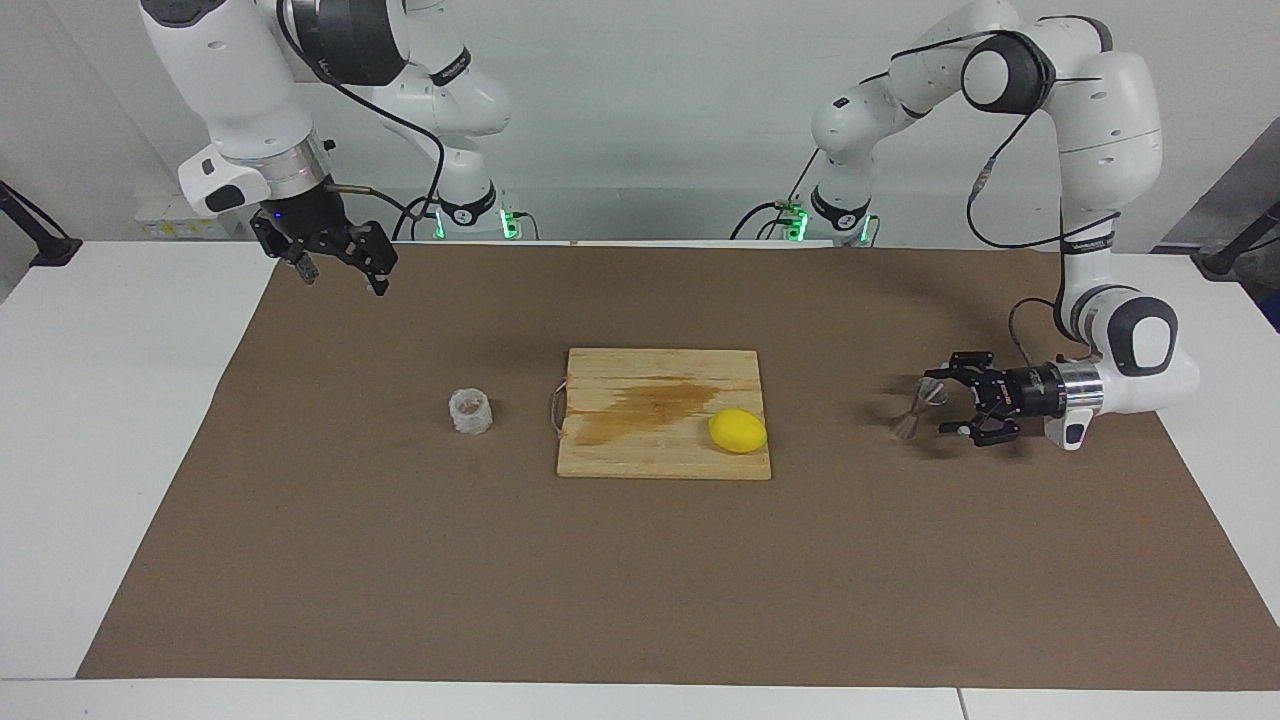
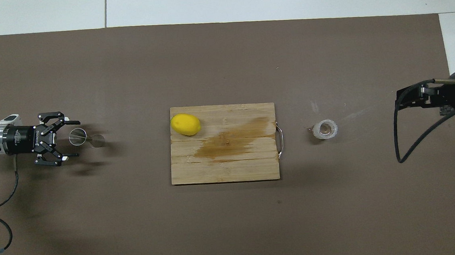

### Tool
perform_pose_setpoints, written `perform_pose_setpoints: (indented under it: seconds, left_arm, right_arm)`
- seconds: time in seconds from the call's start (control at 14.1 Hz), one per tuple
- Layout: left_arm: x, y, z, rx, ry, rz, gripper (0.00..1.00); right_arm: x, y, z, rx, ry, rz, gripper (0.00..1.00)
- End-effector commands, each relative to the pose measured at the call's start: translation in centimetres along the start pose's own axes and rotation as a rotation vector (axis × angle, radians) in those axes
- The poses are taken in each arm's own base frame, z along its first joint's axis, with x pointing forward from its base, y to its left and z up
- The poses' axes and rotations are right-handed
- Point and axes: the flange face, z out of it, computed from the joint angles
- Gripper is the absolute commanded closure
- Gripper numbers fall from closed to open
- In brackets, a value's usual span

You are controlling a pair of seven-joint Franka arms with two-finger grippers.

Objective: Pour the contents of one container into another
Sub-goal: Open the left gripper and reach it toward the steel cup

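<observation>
The translucent whitish cup (image 1: 470, 411) stands upright on the brown mat, beside the cutting board toward the right arm's end; it also shows in the overhead view (image 2: 325, 129). The metal hourglass jigger (image 1: 918, 407) stands upright on the mat toward the left arm's end (image 2: 87, 139). My left gripper (image 1: 941, 402) lies level and low beside the jigger, open, with one finger on each side of the jigger's upper cone and not closed on it (image 2: 77, 138). My right gripper (image 1: 343, 276) is open and empty, raised over the mat's edge at the right arm's end (image 2: 401, 100), well apart from the cup.
A wooden cutting board (image 1: 620, 450) with a dark stain and a wire handle lies in the middle of the mat (image 2: 222, 170). A yellow lemon (image 1: 738, 431) rests on the board's corner toward the left arm's end (image 2: 185, 124). White table borders the brown mat (image 1: 300, 560).
</observation>
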Motion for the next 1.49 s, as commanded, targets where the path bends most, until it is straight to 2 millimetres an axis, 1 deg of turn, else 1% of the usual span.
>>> perform_pose_setpoints:
  seconds: [0.0,0.28,0.71,1.13,1.35,1.42]
  left_arm:
    - [0.02,-0.09,0.90,-0.011,-0.038,0.013,0.00]
    - [0.09,0.09,1.46,-0.009,-0.042,0.012,0.00]
    - [0.09,0.20,1.64,-0.013,-0.046,0.013,0.00]
    - [0.06,0.21,1.65,-0.013,-0.049,0.013,0.13]
    - [0.07,0.17,1.58,-0.014,-0.050,0.013,0.14]
    - [0.17,0.14,1.52,-0.015,-0.051,0.012,0.18]
  right_arm:
    - [-0.71,0.39,-0.14,0.022,-0.005,-0.008,0.00]
    - [-0.69,0.47,-0.14,0.022,-0.005,-0.008,0.00]
    - [-0.71,0.37,-0.15,0.024,-0.005,-0.008,0.00]
    - [-0.69,0.47,-0.14,0.022,-0.005,-0.006,0.00]
    - [-0.70,0.45,-0.14,0.024,-0.005,-0.008,0.00]
    - [-0.69,0.47,-0.14,0.022,-0.005,-0.006,0.00]
